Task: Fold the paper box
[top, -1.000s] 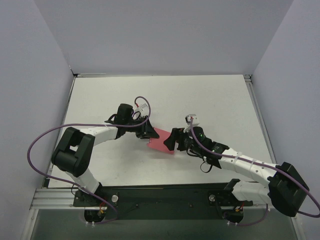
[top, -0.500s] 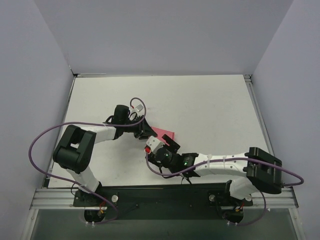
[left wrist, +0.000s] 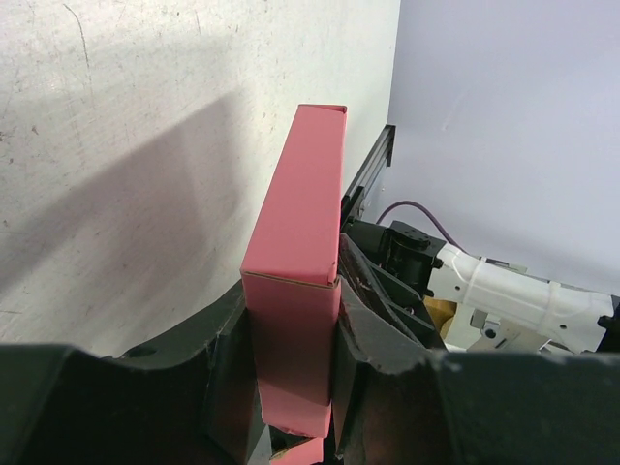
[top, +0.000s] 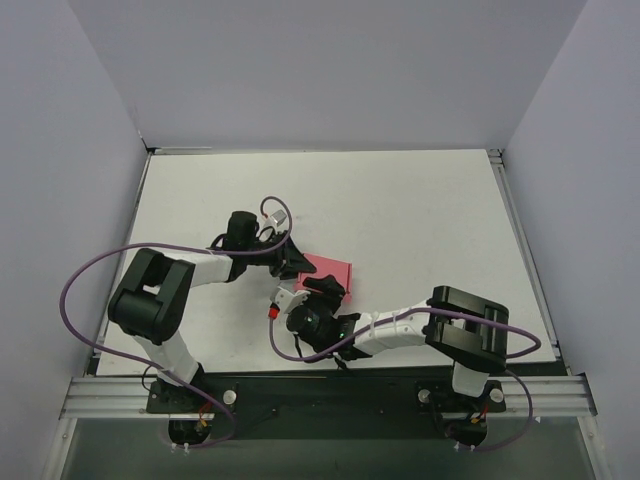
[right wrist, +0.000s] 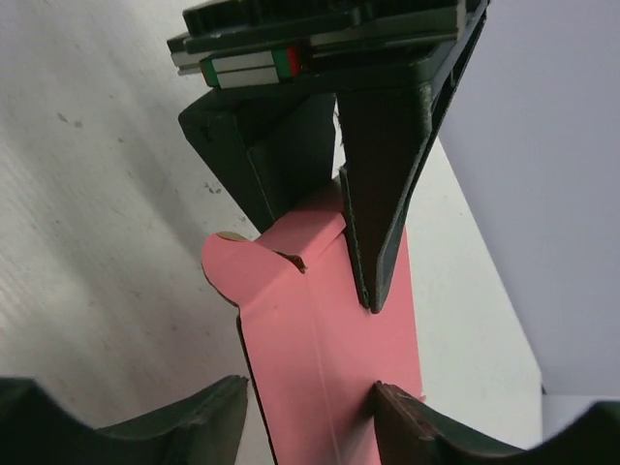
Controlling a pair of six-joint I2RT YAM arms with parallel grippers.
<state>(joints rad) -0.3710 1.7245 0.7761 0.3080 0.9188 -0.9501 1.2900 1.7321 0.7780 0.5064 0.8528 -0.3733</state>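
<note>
The paper box [top: 337,268] is a pink card tube with flaps, held just off the white table [top: 430,210]. My left gripper [top: 291,262] reaches in from the left and is shut on it. In the left wrist view the paper box [left wrist: 305,194] stands squeezed between both fingers of the left gripper [left wrist: 291,295]. My right gripper [top: 324,291] comes up from the near side. In the right wrist view its jaws straddle the paper box [right wrist: 320,329], the right gripper [right wrist: 310,387] close to both edges; whether they pinch it does not show. A rounded flap [right wrist: 232,266] sticks out to the left.
The left gripper's dark fingers [right wrist: 387,194] fill the top of the right wrist view. A black rail [top: 330,392] runs along the table's near edge. Grey walls enclose the table on three sides. Purple cables [top: 90,285] loop beside both arms.
The right arm has swung from the box's right side round to its near side, folding low across the front. Its jaws widened, then narrowed around the box. The left gripper kept its hold.
</note>
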